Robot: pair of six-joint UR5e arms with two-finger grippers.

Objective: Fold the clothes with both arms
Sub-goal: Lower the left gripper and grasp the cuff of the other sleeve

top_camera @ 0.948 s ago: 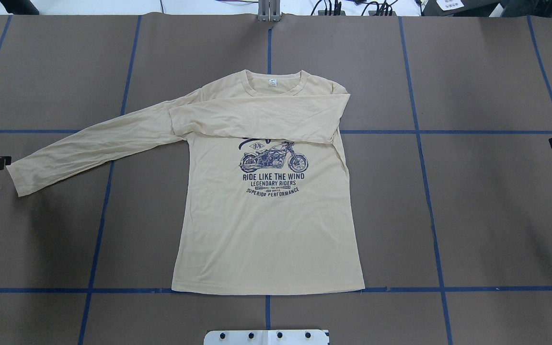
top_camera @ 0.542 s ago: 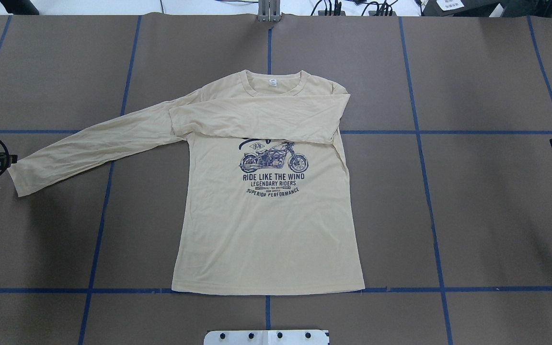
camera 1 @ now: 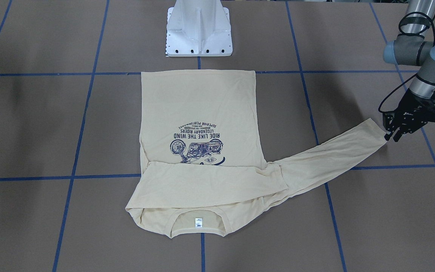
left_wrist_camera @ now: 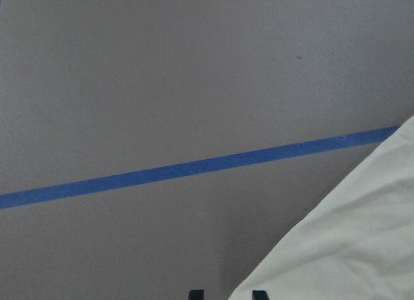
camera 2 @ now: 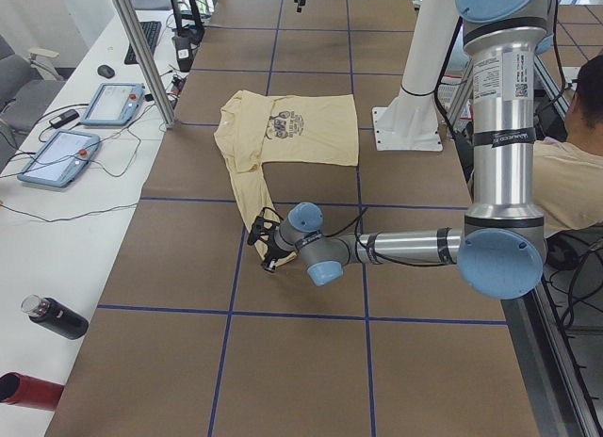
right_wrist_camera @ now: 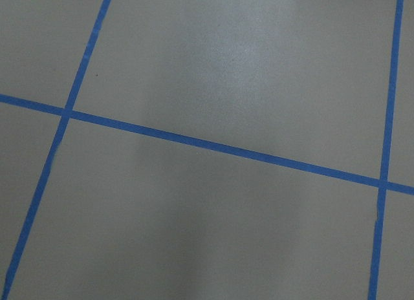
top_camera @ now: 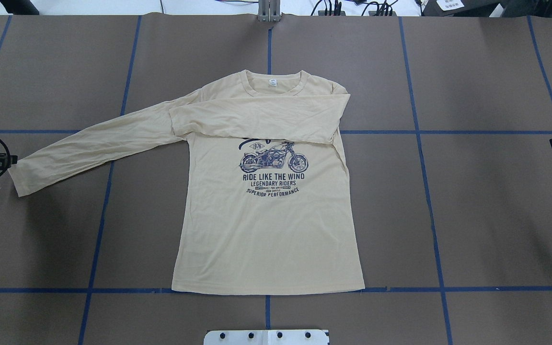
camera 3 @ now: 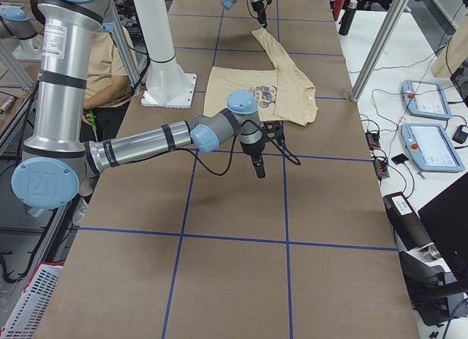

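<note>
While T-shirt point(top_camera: 266, 230) lies flat, left jaws parted at outstretched cuff point(camera 1: 377, 133).

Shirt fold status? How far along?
Done: the folded sleeve lies across the shirt chest. In hand: the left hand sits open at the cuff of the outstretched sleeve, apparently not gripping yet. Left: fold that sleeve in, then the body; the right hand hangs over bare table, away from the cloth.

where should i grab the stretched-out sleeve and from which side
Grip the sleeve at its cuff, coming from the robot's left, where the left gripper hovers. It lies flat and outstretched, so that end edge is exposed to the jaws.
</note>
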